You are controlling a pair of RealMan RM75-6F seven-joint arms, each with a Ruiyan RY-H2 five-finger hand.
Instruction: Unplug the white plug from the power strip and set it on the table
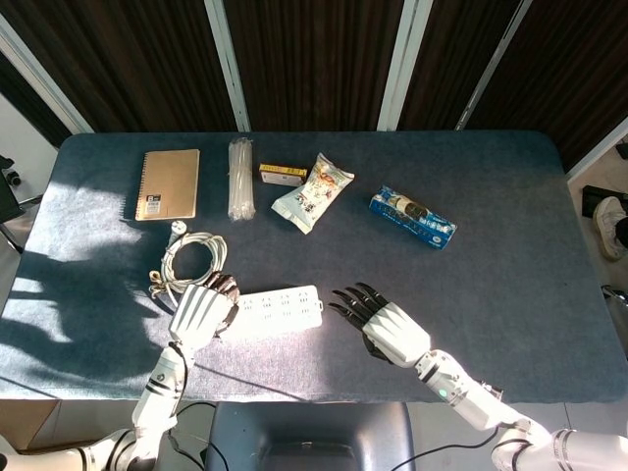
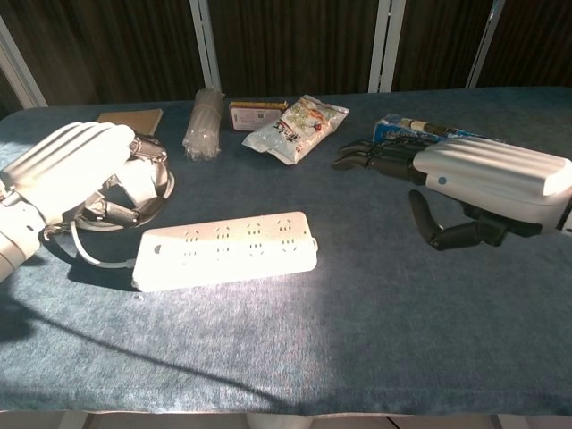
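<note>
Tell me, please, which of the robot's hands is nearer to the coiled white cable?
Left. The left hand sits right beside the coiled white cable, at the power strip's left end. The right hand hovers past the strip's far end, well away from the cable.

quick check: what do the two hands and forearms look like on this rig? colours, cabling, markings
Both hands, left hand and right hand, have glossy white ribbed shells over the back, with black fingers and black thumbs. Wrists and forearms are white and silver cylinders; the left one carries dark bands, and the right forearm shows a small green light in the head view. No cable or printed marking is legible now.
</note>
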